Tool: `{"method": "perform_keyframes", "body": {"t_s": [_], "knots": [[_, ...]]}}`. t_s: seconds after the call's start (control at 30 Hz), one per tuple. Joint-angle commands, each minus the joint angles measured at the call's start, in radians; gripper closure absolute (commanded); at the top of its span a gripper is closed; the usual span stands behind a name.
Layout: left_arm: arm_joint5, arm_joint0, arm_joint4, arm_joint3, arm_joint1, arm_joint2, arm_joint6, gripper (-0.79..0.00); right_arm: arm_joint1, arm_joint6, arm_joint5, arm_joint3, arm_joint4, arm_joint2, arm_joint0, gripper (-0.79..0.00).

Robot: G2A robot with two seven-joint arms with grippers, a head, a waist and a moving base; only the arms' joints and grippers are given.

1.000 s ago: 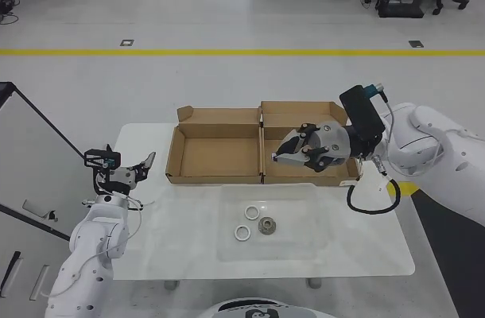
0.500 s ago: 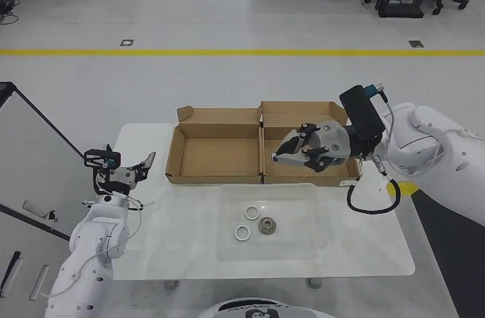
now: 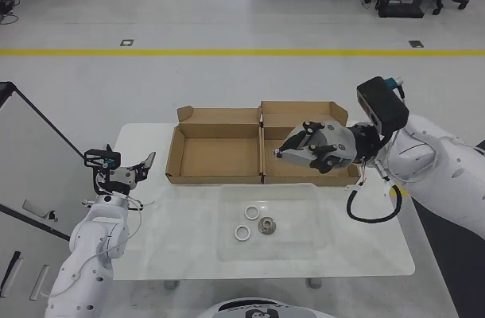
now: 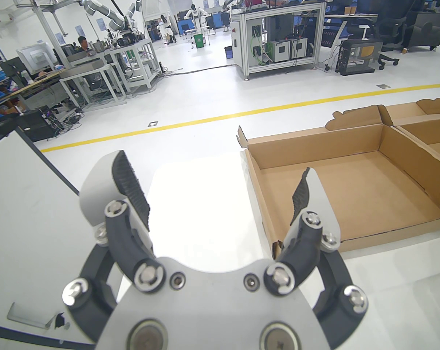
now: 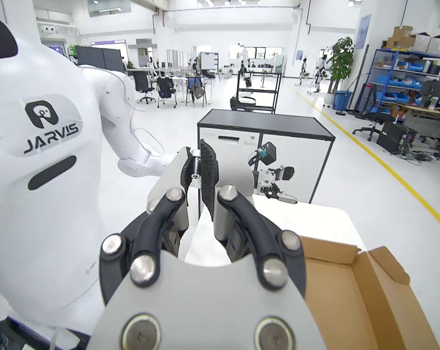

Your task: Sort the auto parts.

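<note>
My right gripper [image 3: 282, 153] hangs over the right cardboard box [image 3: 294, 119], shut on a small threaded bolt [image 5: 195, 166] pinched between its fingertips [image 5: 196, 160]. On the transparent mat in the middle of the table lie two white rings [image 3: 251, 211] [image 3: 242, 233] and a grey metal gear-like part [image 3: 267, 226]. My left gripper [image 3: 144, 164] stands open and holds nothing at the table's left edge, apart from the parts; its open pads [image 4: 132, 183] face the left box [image 4: 351, 191].
Two open cardboard boxes sit side by side at the table's far edge; the left box [image 3: 215, 159] has nothing in it. A dark-topped cabinet [image 5: 263, 129] stands off the table's left side.
The right arm's wrist has risen and swung slightly right, tilting the gripper, which stays over the right box with the bolt. The left arm and the parts have not moved.
</note>
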Motion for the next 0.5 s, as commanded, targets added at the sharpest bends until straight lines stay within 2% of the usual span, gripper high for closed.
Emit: {"method": "perform_keyframes", "body": {"t_s": [0.0, 0.47], "knots": [[0.000, 0.000, 0.000, 0.000, 0.000, 0.000, 0.000, -0.785, -0.002, -0.013, 0.000, -0.016, 0.011, 0.014, -0.010, 0.000], [0.000, 0.000, 0.000, 0.000, 0.000, 0.000, 0.000, -0.785, -0.026, -0.123, 0.000, -0.176, 0.068, 0.093, -0.078, 0.000]]}}
